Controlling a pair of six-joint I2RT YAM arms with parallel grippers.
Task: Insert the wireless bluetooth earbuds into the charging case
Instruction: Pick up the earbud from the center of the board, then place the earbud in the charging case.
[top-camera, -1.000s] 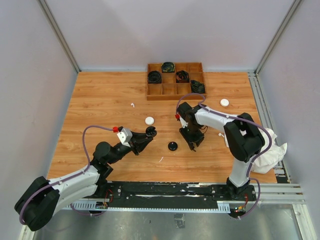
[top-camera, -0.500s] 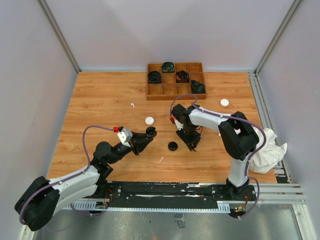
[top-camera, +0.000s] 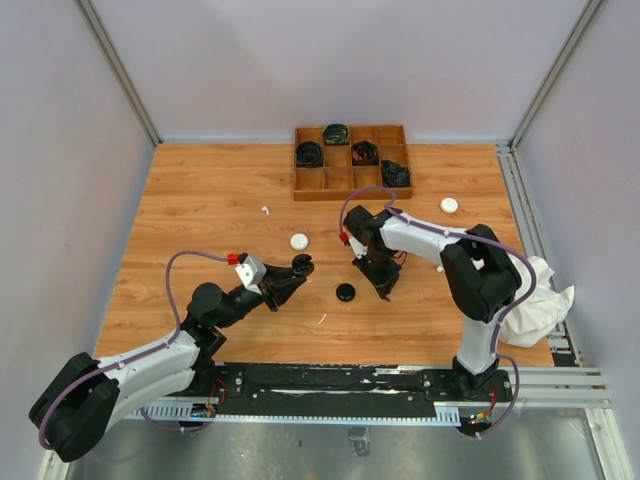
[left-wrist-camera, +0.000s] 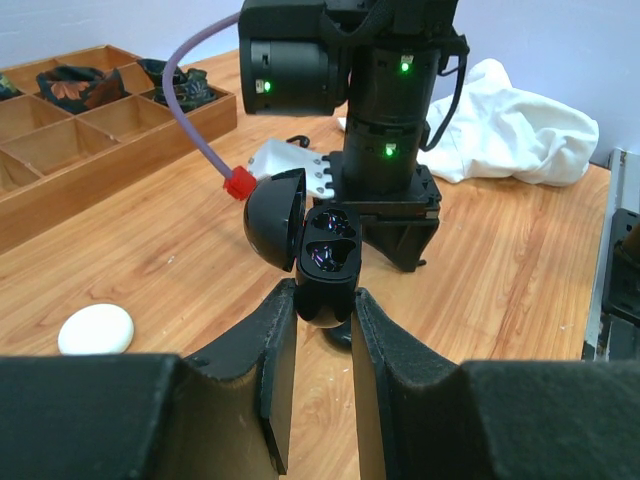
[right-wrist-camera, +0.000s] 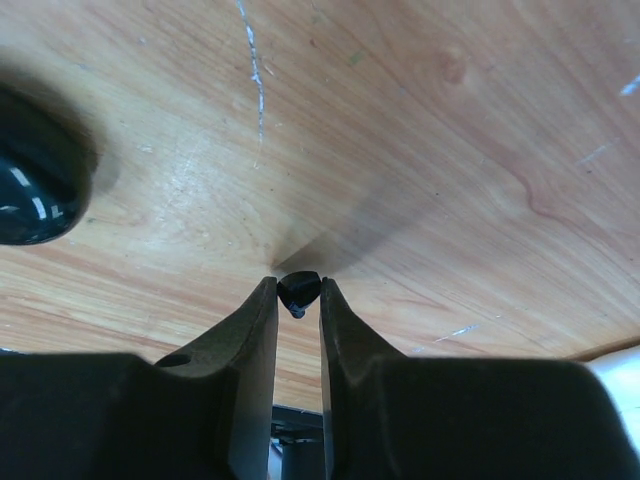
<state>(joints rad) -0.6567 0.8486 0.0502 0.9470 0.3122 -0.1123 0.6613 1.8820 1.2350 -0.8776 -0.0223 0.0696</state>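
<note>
One tiny black earbud (right-wrist-camera: 298, 291), light, hard and likely slippery, sits pinched across its body between the fingertips of the right gripper (right-wrist-camera: 297, 286) just above the table (right-wrist-camera: 430, 150), while the left gripper (left-wrist-camera: 322, 296) clamps the open charging case (left-wrist-camera: 327, 258) by its base.

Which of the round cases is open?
The black case gripped in the left claw: lid swung back, wells showing. The other black case and both white ones look shut.

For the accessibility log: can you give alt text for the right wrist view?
The fingers pinch a tiny black earbud, held low near the wooden table. A glossy black case lies at the left edge.
</note>
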